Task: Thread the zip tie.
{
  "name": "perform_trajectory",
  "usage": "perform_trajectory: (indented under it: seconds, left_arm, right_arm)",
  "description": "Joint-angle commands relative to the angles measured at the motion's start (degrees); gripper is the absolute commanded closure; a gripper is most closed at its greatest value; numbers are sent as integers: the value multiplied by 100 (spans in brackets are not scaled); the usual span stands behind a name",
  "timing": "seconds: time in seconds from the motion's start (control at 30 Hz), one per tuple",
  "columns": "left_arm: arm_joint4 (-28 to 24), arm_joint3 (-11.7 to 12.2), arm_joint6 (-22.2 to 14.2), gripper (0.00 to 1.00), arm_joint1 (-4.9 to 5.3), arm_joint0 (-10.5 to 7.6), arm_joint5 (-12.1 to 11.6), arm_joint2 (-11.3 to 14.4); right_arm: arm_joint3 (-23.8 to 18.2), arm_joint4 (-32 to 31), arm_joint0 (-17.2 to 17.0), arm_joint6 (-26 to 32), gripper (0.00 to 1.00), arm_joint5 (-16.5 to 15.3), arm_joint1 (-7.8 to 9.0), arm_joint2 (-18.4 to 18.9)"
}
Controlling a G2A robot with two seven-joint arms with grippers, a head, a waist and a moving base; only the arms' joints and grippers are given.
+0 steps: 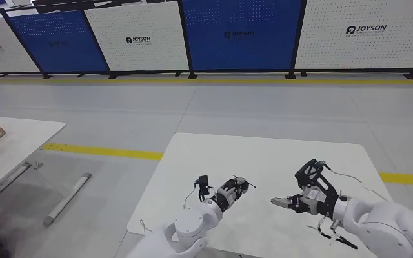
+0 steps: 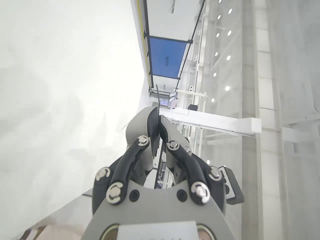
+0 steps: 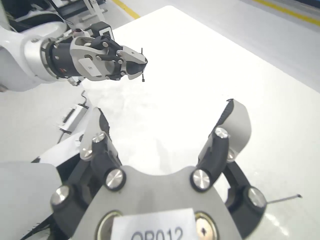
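Observation:
My left gripper [image 1: 242, 186] hangs over the near middle of the white table [image 1: 271, 151], shut on a thin black zip tie [image 1: 249, 183]. In the left wrist view the tie [image 2: 158, 96] pokes out past the closed fingertips [image 2: 153, 116]. The right wrist view shows that gripper [image 3: 141, 63] side-on, with the tie [image 3: 142, 76] crossing the pinched tips, one short end above and one with a small head below. My right gripper [image 3: 166, 111] stands open and empty, a short way from the left one and pointing toward it; in the top view it [image 1: 276, 202] is on the right.
A thin dark cable hangs from the right arm. The table's left edge [image 1: 151, 187] is close to the left arm. A second white table [image 1: 26, 138] stands farther left, and blue and white partition panels [image 1: 242, 32] line the back.

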Motion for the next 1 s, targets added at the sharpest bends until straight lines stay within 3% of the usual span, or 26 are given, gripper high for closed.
perform_trajectory:
  seconds: [0.0,0.07,0.2,0.6,0.67,0.97]
  left_arm:
    - [404,5,337,100,-29,92,-362,68]
    - [802,4,567,100,-56,197,-647,158]
    - [1494,12,904,100,-112,323,-927,347]
    - [1680,48,1017,100,-145,337,-973,434]
    - [1752,47,1019,100,-166,339,-982,431]
    - [2184,-36,1181,100,-289,390,-930,619]
  right_arm:
    - [412,1079,57,80,0,-225,-27,49]
    - [762,1791,119,243,0,-432,-67,4]
    - [1318,3235,509,1094,0,-432,-206,-326]
    - [1318,3235,509,1094,0,-432,-206,-326]
    - [1457,3446,448,1020,0,-432,-245,-413]
    - [2204,3890,982,1354,0,-432,-560,-1078]
